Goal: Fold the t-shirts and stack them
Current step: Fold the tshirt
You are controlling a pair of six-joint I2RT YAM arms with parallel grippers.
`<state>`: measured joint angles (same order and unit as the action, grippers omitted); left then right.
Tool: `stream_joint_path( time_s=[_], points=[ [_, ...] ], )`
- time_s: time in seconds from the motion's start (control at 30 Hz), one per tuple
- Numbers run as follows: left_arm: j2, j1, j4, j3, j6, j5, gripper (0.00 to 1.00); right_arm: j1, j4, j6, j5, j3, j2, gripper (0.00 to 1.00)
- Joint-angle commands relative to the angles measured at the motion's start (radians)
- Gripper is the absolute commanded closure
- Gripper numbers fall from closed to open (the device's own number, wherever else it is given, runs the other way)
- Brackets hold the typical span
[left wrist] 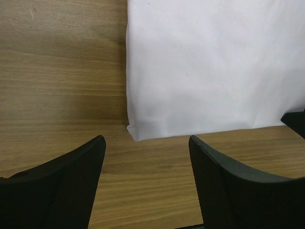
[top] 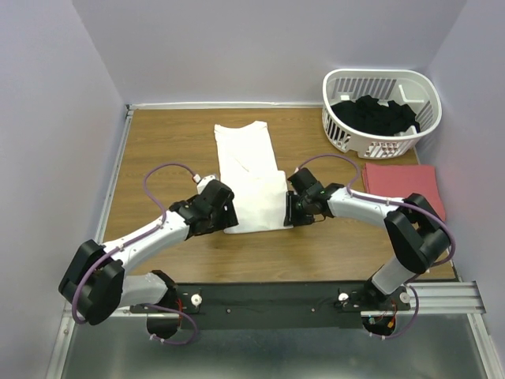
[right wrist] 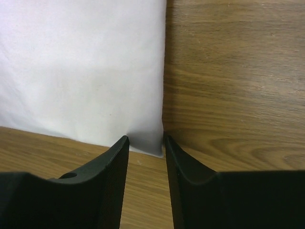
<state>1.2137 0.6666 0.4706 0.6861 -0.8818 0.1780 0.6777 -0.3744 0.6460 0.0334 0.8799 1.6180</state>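
A single layer might be pinched, or one corner missed, so that the white t-shirt [top: 248, 170] would be dragged askew and its fold undone; unequal grips by the two arms would cause this. The left end effector [left wrist: 147, 140] is held wide apart, with the shirt's near-left corner just at its 12 o'clock, untouched. The right end effector [right wrist: 145, 138] is narrowly apart, with the near-right corner at its tips; contact cannot be told. The shirt lies mid-counter [top: 166, 150], the folded salmon-red t-shirt [top: 402, 185] at its 3 o'clock.
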Motion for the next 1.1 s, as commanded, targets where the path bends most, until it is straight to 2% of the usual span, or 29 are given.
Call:
stream_joint_path(
  time_s=[0.0, 0.17, 0.4, 0.53, 0.57, 0.73, 0.8, 0.9, 1.07],
  points=[
    [0.009, 0.016, 0.026, -0.006, -0.012, 0.048, 0.23, 0.036, -0.076, 0.018, -0.081, -0.013, 0.063, 0.57],
    [0.014, 0.028, 0.037, 0.000, -0.014, 0.058, 0.25, 0.057, -0.156, 0.046, -0.168, -0.016, 0.059, 0.60],
    [0.075, 0.034, 0.049, 0.027, -0.002, 0.077, 0.25, 0.071, -0.193, 0.038, -0.207, -0.029, 0.086, 0.72],
    [0.098, 0.037, 0.051, 0.036, 0.007, 0.080, 0.28, 0.086, -0.193, 0.040, -0.211, -0.019, 0.117, 0.96],
    [0.104, 0.037, 0.049, 0.038, 0.007, 0.081, 0.29, 0.092, -0.195, 0.041, -0.213, -0.016, 0.118, 0.98],
    [0.150, 0.039, 0.033, 0.046, 0.004, 0.083, 0.40, 0.102, -0.193, 0.040, -0.227, -0.013, 0.129, 0.99],
    [0.170, 0.042, 0.019, 0.047, 0.001, 0.086, 0.50, 0.103, -0.192, 0.038, -0.231, -0.012, 0.132, 0.99],
    [0.200, 0.048, 0.023, 0.052, -0.009, 0.098, 0.58, 0.111, -0.192, 0.043, -0.242, -0.013, 0.129, 0.99],
    [0.257, 0.077, 0.025, 0.052, -0.013, 0.100, 0.64, 0.112, -0.193, 0.046, -0.251, -0.021, 0.125, 0.99]
  ],
)
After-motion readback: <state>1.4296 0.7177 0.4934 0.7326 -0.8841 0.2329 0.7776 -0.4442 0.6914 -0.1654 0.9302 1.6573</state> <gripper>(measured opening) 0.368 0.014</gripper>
